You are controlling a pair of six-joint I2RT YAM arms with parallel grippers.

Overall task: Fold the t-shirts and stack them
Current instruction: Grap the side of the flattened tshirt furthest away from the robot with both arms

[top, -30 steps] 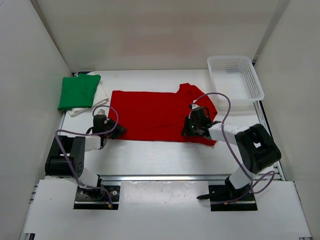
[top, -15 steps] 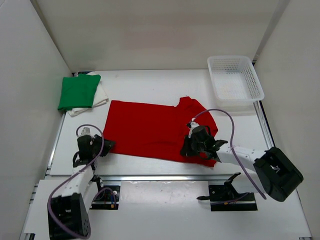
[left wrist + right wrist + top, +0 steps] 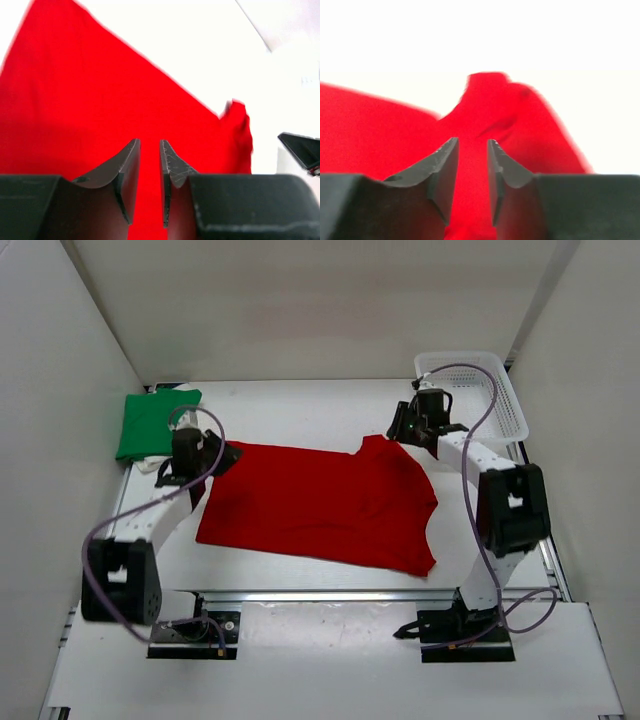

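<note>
The red t-shirt (image 3: 320,505) lies spread flat in the middle of the table, and it fills the ground below both wrist views (image 3: 100,90) (image 3: 490,115). My left gripper (image 3: 225,455) (image 3: 149,142) hovers at its far left corner, jaws a narrow gap apart with nothing between them. Over the far right edge, by the raised sleeve, my right gripper (image 3: 398,428) (image 3: 472,141) is open and holds nothing. The folded green t-shirt (image 3: 150,422) rests at the far left on the white one (image 3: 147,464), which is mostly hidden.
A white mesh basket (image 3: 512,400) stands at the far right corner, just behind the right gripper, with that arm's cable arching over it. White walls close in the table on three sides.
Both grippers left the shirt's near edge and swung to its far edge, and their jaws parted. The red shirt slid toward the near side and lies wider.
</note>
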